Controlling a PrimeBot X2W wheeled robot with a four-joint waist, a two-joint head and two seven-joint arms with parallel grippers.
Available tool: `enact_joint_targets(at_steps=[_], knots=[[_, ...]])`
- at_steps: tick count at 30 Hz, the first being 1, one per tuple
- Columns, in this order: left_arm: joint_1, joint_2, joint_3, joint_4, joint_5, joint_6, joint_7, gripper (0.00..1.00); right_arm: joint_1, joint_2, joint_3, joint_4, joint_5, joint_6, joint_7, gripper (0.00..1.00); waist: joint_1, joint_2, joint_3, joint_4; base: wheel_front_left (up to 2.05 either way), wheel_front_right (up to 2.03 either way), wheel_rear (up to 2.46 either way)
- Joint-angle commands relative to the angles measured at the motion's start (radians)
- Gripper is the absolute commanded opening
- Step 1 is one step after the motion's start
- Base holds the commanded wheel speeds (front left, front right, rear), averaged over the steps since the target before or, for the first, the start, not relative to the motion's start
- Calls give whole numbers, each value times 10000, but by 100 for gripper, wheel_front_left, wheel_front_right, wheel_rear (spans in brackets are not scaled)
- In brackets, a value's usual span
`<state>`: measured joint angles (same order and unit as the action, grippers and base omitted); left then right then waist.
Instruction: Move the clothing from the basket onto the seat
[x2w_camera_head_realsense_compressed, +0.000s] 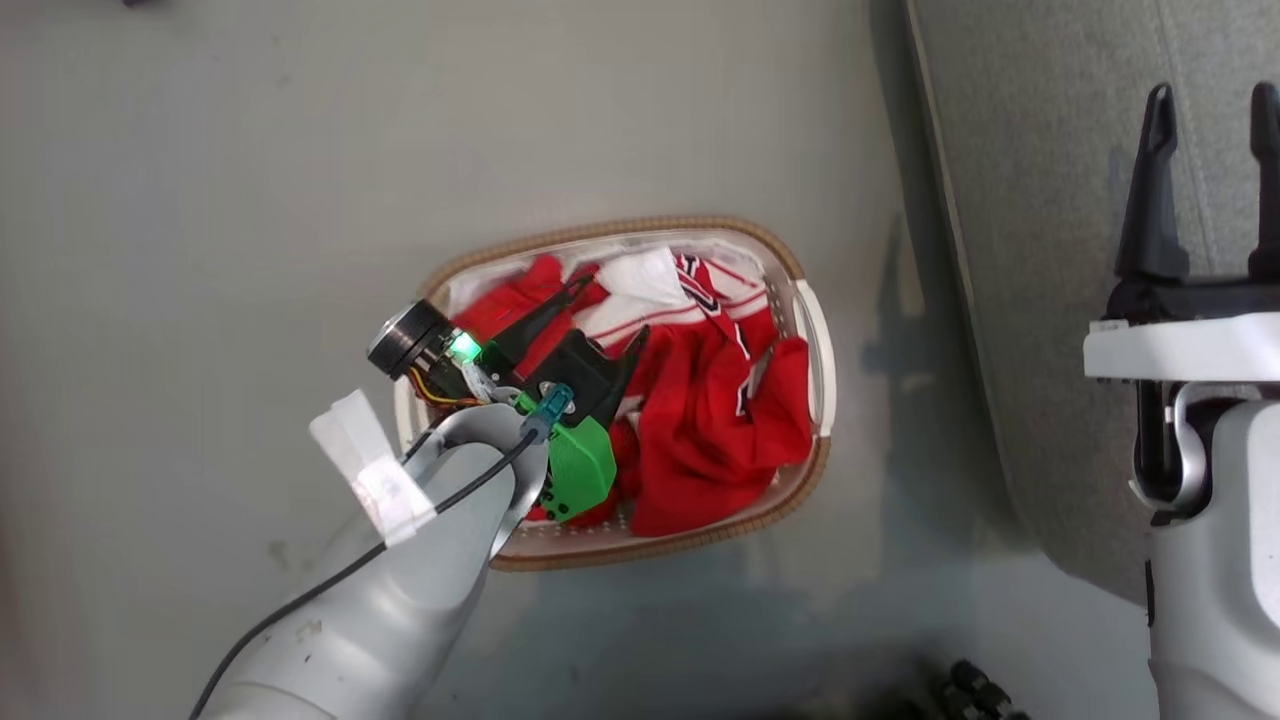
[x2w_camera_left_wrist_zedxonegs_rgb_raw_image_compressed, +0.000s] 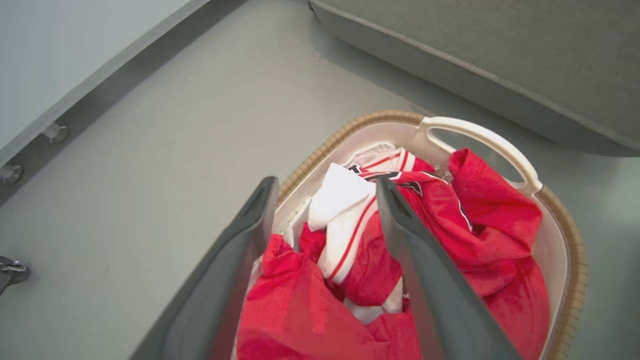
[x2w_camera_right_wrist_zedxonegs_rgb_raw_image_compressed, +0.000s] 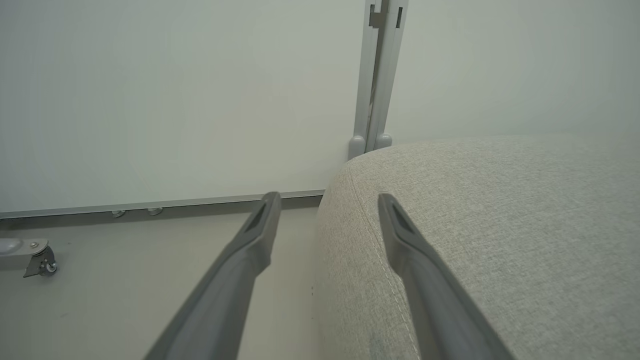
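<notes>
In the centre of the head view, the clothing (x2w_camera_head_realsense_compressed: 720, 420) lies heaped in the basket (x2w_camera_head_realsense_compressed: 640, 228): bright red folds, with a white piece striped in red and some black trim toward the upper part of the heap. All of it sits inside the brown woven rim, and one red fold laps up against the white handle (x2w_camera_head_realsense_compressed: 818, 340) on the right side. And there's the left gripper (x2w_camera_head_realsense_compressed: 612, 308), angled in from the lower left over the heap, its two dark fingers spread wide and holding nothing! In the left wrist view the fingers (x2w_camera_left_wrist_zedxonegs_rgb_raw_image_compressed: 425, 280) straddle the white, red-striped piece; whether their tips touch the fabric, I cannot tell. The basket stands on the pale grey floor (x2w_camera_head_realsense_compressed: 250, 200), near the seat (x2w_camera_head_realsense_compressed: 1050, 200) but apart from it, a strip of floor between them. The seat takes the upper right of the head view, grey fabric. Over at the right edge, the right gripper (x2w_camera_head_realsense_compressed: 1213, 95) hangs above the seat, fingers pointing up the frame, parted, gripping nothing. In the right wrist view its fingers frame the seat's rounded corner and stitched seam, with a pale wall (x2w_camera_right_wrist_zedxonegs_rgb_raw_image_compressed: 175, 100) behind and a small caster (x2w_camera_right_wrist_zedxonegs_rgb_raw_image_compressed: 42, 262) at the left edge.
</notes>
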<state>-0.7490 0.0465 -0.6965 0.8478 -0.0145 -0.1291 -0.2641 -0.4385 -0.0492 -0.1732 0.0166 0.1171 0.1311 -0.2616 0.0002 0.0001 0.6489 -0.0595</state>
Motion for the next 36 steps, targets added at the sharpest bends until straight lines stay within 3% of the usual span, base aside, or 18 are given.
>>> enact_joint_targets(at_steps=[1, 10, 20, 21, 22, 24, 36], knots=[[-359, 94, -288, 410, -228, -17, -7, 100, -228, -22, 49, -165, 84, -6, -53, 100, -2, -1, 1579, -961, 0, 0, 0], [-1518, 77, -1831, 2277, -1068, -8, -8, 100, -667, -26, 586, -854, 461, -6, -53, 100, -2, -1, 2336, -1536, 0, 0, 0], [-2515, 182, -1984, 3879, -1522, -8, 67, 100, -632, -21, 1115, -973, 1127, -6, -51, 100, -2, -1, 2802, -1934, 0, 0, 0], [-2556, 176, -1983, 3935, -1544, -9, 65, 93, -614, -21, 1147, -963, 1159, -6, -51, 100, -2, -1, 2817, -1944, 0, 0, 0], [-2596, 172, -1994, 3992, -1581, -9, 62, 56, -596, -21, 1190, -954, 1167, -6, -51, 100, -2, -1, 2830, -1950, 0, 0, 0], [-2611, 166, -2039, 4059, -1611, -9, 57, 0, -582, -23, 1221, -941, 1181, -6, -51, 100, -2, -1, 2829, -1936, 0, 0, 0], [-2086, 49, -2578, 2835, -2203, -9, -14, 0, -497, -26, 1355, -737, 813, -6, -53, 100, -2, -1, 2014, -1419, 0, 0, 0]])
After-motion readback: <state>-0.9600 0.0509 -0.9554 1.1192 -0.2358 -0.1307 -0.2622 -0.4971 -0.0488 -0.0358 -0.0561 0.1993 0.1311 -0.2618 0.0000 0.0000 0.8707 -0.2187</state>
